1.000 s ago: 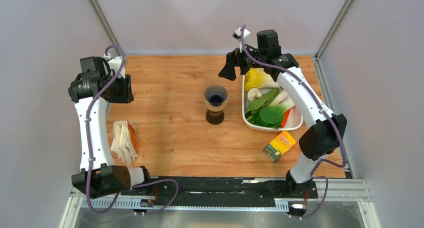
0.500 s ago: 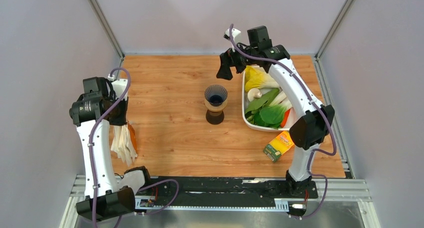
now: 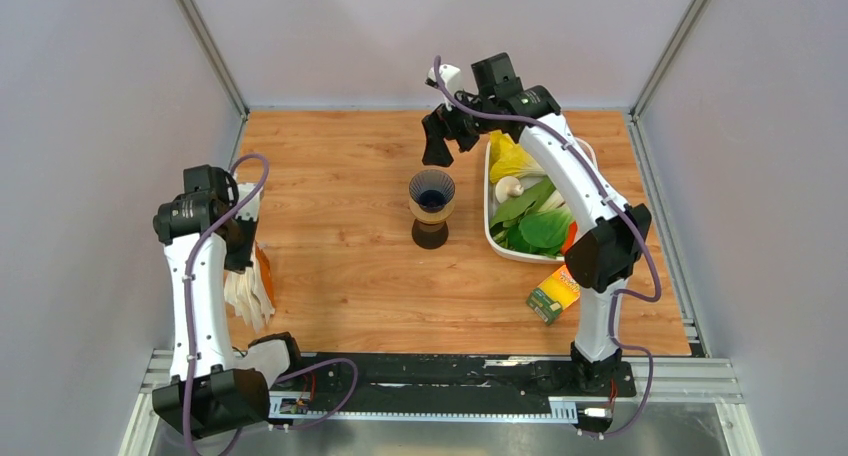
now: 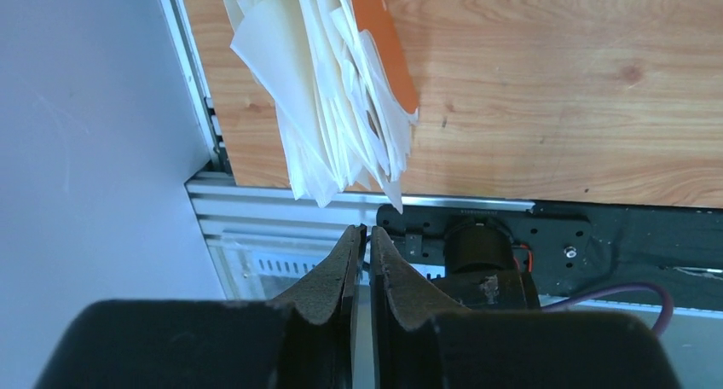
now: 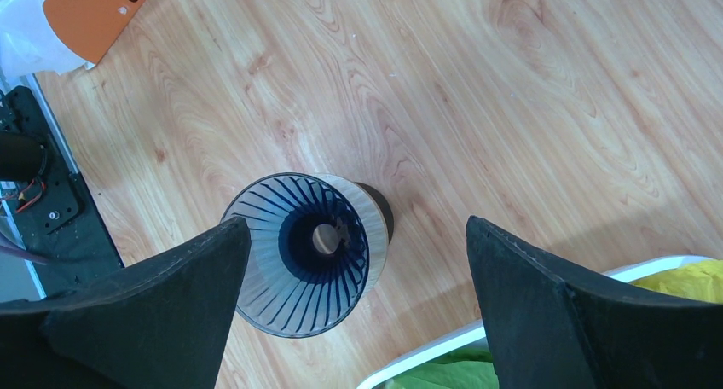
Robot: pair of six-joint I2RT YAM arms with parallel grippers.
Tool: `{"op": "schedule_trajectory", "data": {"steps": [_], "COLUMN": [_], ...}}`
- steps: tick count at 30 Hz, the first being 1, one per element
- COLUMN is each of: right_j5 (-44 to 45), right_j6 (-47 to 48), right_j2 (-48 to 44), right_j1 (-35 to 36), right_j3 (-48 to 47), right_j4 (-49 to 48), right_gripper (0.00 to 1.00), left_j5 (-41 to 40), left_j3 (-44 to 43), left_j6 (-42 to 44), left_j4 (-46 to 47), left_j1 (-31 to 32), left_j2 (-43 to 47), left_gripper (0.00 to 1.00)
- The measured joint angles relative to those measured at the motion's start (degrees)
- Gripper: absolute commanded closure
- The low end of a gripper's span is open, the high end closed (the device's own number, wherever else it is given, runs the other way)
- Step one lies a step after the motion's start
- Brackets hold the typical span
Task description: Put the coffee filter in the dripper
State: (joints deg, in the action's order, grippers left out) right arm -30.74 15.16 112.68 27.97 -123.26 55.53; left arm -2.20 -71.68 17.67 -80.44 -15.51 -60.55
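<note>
Hovering at the wooden table's point(image 3: 340, 266) left edge near its front corner, the left gripper point(image 4: 368, 229) has its fingers almost together, nothing visible between them. The coffee filter stack point(image 4: 328, 90) lies just beyond the fingertips, long axis roughly in line with them. The right gripper point(image 5: 356, 227), fingers wide apart, hangs over the dripper point(image 5: 307, 252) at centre.

The left arm point(image 3: 203, 311) and right arm point(image 3: 575, 171) share white links, black joints and trailing purple cables point(image 3: 250, 157).
</note>
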Motion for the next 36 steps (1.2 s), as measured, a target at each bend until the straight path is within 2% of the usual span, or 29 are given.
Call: {"op": "schedule_trajectory", "data": {"steps": [3,10,23,36], "right_j5": [0.8,2.3,2.8,2.8], "right_j6": [0.0,0.0,-0.3,-1.3], "right_j2": [0.3,0.5,0.5,0.5], "right_j1": [0.4,0.5,0.5,1.2], "right_j3": [0.0,0.0,-0.1,-0.1], "right_j4": [0.6,1.2,1.3,1.7], "right_gripper": [0.0,0.0,0.0,0.0], "left_j5": [-1.7,-4.5,-3.8,-3.9], "left_j3": [1.7,5.8,11.2,12.0], "left_j6": [-0.1,-0.4,-1.0,-2.0], "left_j4": [0.1,2.0,7.1,11.4], "left_j1": [0.0,0.0,0.6,4.8], "left_j2": [-0.5,-1.8,-2.5,-4.1], "left_gripper": [0.83,0.71,0.65,0.61]}}
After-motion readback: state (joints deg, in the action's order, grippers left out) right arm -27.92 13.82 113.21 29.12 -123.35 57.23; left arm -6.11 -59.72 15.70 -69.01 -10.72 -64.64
